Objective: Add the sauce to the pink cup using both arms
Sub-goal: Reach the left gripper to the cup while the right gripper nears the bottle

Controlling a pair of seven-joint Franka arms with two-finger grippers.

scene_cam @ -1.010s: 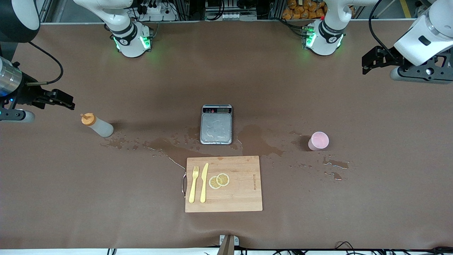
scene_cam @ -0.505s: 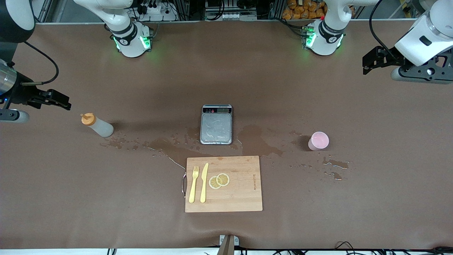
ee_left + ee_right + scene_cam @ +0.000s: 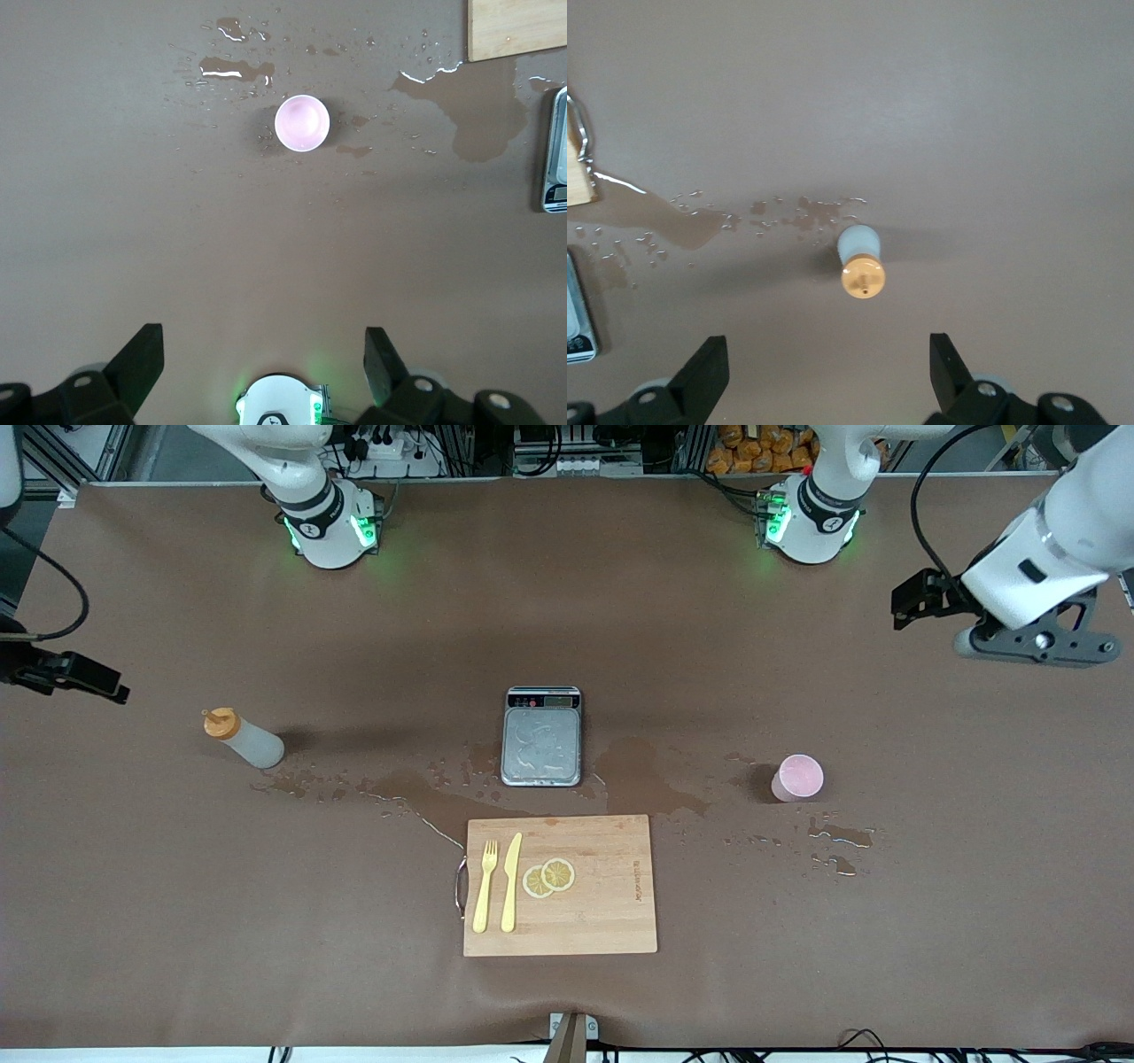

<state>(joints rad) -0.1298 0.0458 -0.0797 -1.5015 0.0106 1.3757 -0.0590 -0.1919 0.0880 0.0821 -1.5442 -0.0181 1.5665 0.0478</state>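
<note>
Sauce bottle (image 3: pixel 241 740) stands upright toward the right arm's table edge; pink cup (image 3: pixel 798 778) toward the left arm's. Right gripper (image 3: pixel 824 376) and left gripper (image 3: pixel 261 367), jaws apart and empty, hover high, presumably preparing to grasp.

My work surface is a wide table covered in matte brown sheeting (image 3: pixel 797 974). A rectangular pale bamboo cutting board (image 3: pixel 585 921) sits near its front-camera edge. Farther from the camera than the board, along the table's edge, stand grey metal frame rails (image 3: pixel 461 447), black cables (image 3: pixel 372 443) and orange packets (image 3: pixel 762 447).
</note>
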